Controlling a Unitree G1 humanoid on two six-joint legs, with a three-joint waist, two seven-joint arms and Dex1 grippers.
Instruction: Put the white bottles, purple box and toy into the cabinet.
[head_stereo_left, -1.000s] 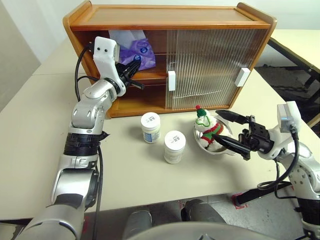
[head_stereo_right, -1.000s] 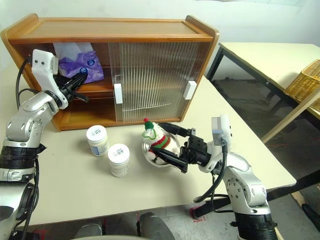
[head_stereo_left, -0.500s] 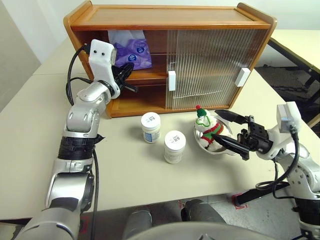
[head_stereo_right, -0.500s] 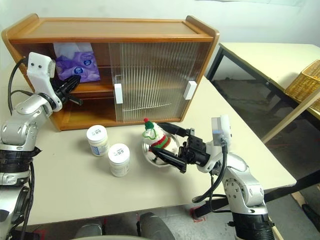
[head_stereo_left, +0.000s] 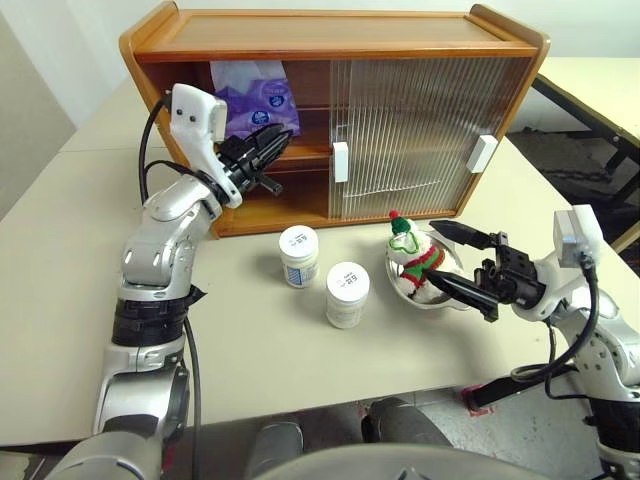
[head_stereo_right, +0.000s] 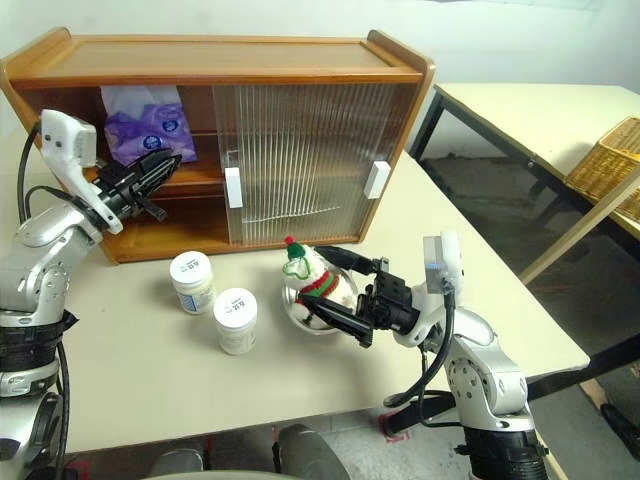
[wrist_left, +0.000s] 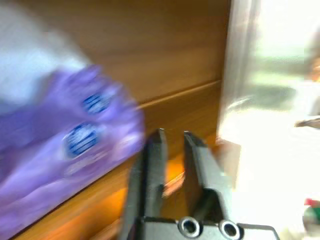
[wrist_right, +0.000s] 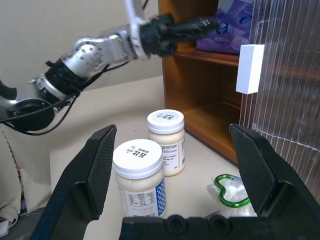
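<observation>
Resting on the wooden cabinet's (head_stereo_left: 340, 40) upper shelf, soft purple tissue box (head_stereo_left: 255, 100) is released — left gripper (head_stereo_left: 265, 150) slightly parted, empty; next, two white jars (head_stereo_left: 299, 255).

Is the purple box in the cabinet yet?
In. The purple box lies on the upper shelf of the cabinet, behind its open left side; the left tool is off it.
</observation>
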